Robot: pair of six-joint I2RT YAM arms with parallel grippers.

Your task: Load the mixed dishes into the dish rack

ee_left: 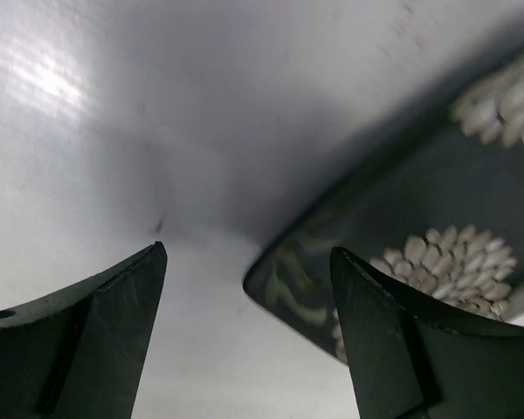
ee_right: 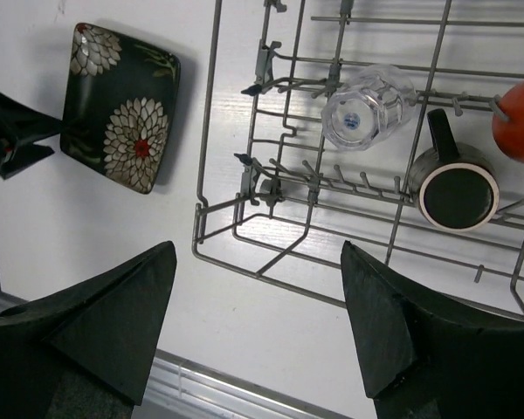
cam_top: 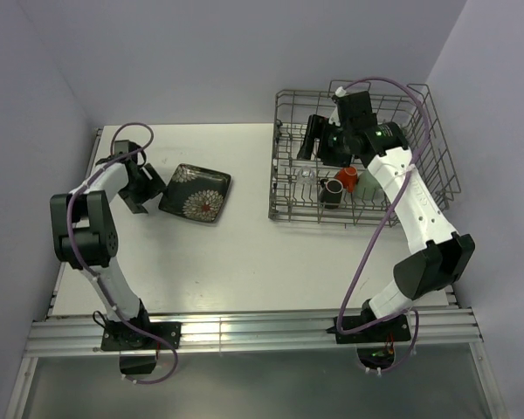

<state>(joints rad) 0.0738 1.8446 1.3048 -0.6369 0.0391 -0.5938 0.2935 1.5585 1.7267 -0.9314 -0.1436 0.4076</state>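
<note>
The dark square plate (cam_top: 196, 193) with white flowers lies flat on the table left of centre. My left gripper (cam_top: 154, 194) is open at the plate's left edge. In the left wrist view one corner of the plate (ee_left: 419, 201) sits between the open fingers (ee_left: 249, 253). My right gripper (cam_top: 304, 150) is open and empty, high over the left part of the dish rack (cam_top: 437, 148). The rack holds the clear glass (ee_right: 367, 106) on its side, the dark brown mug, the orange mug and the pale green cup. The bowl is not visible.
The rack's near left corner (ee_right: 244, 209) shows in the right wrist view. The plate (ee_right: 122, 105) and the left gripper (ee_right: 9, 131) show in the right wrist view. Walls close the table at the back and on both sides.
</note>
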